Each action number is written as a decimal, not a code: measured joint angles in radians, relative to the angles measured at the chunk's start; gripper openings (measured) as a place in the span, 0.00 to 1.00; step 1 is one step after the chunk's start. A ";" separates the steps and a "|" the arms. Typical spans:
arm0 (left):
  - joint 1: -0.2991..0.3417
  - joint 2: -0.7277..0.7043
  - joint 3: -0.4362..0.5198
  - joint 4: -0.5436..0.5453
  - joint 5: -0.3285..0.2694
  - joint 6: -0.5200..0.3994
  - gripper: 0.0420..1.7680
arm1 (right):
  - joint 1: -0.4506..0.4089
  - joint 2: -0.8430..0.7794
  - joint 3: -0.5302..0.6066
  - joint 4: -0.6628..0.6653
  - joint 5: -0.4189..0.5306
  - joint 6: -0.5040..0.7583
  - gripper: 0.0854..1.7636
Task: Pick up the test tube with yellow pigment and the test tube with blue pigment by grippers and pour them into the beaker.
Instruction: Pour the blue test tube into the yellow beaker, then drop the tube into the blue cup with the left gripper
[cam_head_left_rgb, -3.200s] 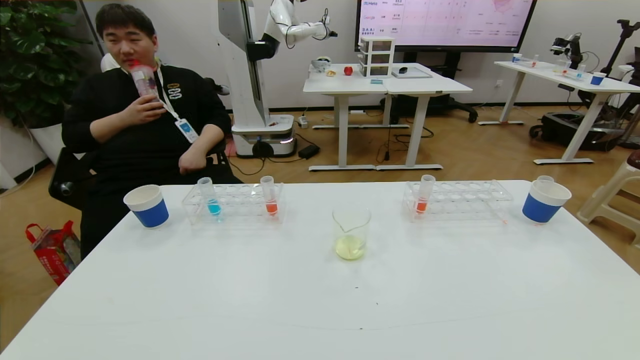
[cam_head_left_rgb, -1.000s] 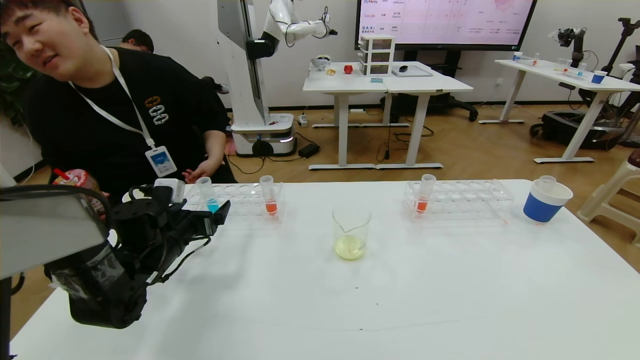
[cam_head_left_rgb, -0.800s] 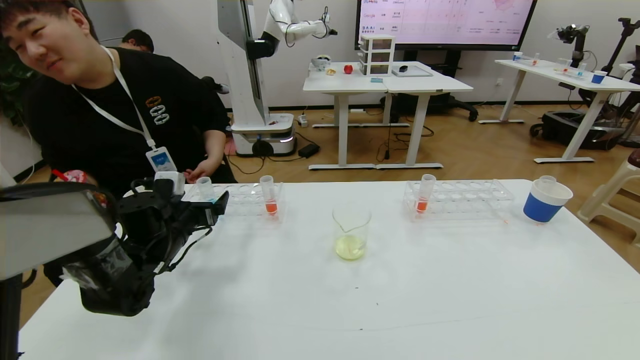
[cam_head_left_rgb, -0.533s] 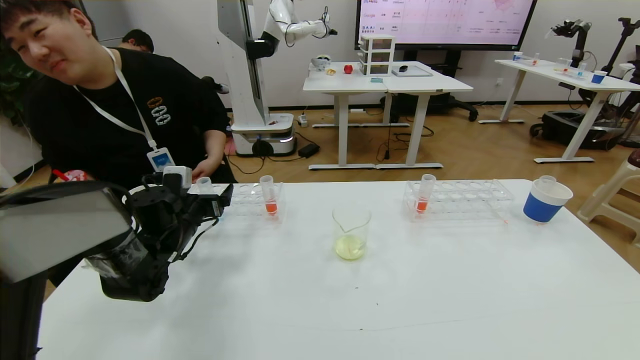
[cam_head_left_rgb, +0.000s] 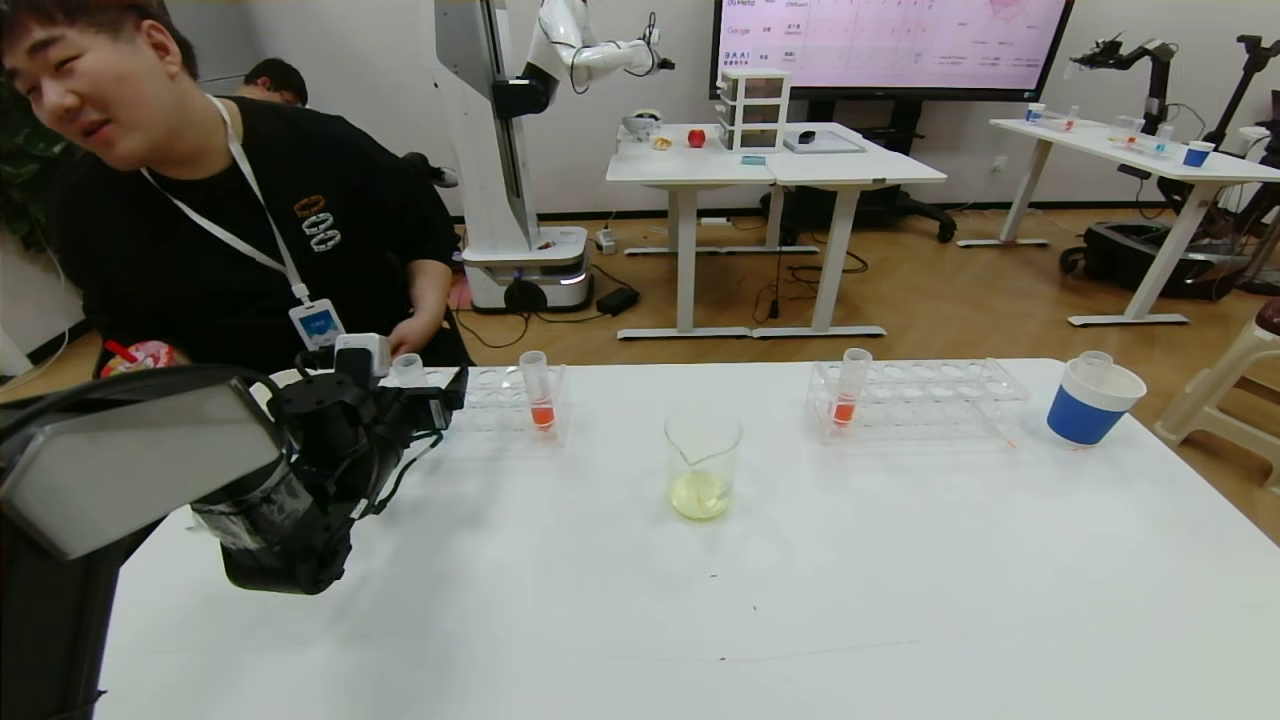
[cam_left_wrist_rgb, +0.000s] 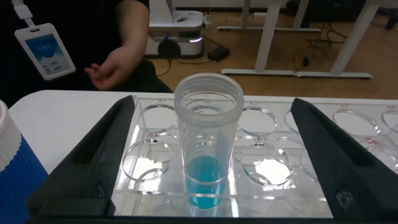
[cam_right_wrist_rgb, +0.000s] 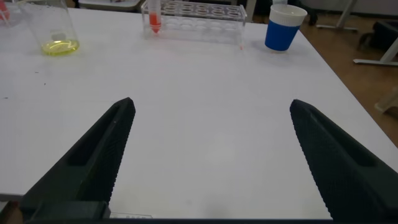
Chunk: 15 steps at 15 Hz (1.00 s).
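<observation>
The test tube with blue pigment (cam_left_wrist_rgb: 207, 149) stands upright in the clear left rack (cam_left_wrist_rgb: 267, 171); in the head view only its top (cam_head_left_rgb: 406, 368) shows above my arm. My left gripper (cam_left_wrist_rgb: 212, 106) is open, one finger on each side of the tube, apart from it; it also shows in the head view (cam_head_left_rgb: 440, 395). The beaker (cam_head_left_rgb: 702, 465) stands mid-table with pale yellow liquid in its bottom, and shows in the right wrist view (cam_right_wrist_rgb: 53, 28). No test tube with yellow pigment shows. My right gripper (cam_right_wrist_rgb: 211, 109) is open and empty over bare table, out of the head view.
An orange-red tube (cam_head_left_rgb: 540, 395) stands in the left rack, another (cam_head_left_rgb: 850, 390) in the right rack (cam_head_left_rgb: 930, 398). Blue-and-white paper cups stand at the far right (cam_head_left_rgb: 1090, 405) and beside the left rack (cam_left_wrist_rgb: 15, 168). A person (cam_head_left_rgb: 230, 200) sits behind the table's left, hand near the rack.
My left arm has come in from the left and moved forward until its open fingers flank the blue tube. The person has leaned in behind the rack.
</observation>
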 joint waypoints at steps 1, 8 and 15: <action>0.000 0.000 0.000 0.000 -0.001 0.000 0.99 | 0.000 0.000 0.000 0.000 0.000 0.000 0.98; -0.002 -0.002 0.009 -0.002 -0.001 0.002 0.24 | 0.000 0.000 0.000 0.000 0.000 0.000 0.98; -0.003 -0.050 -0.008 0.033 0.006 0.000 0.26 | 0.000 0.000 0.000 0.000 0.000 0.000 0.98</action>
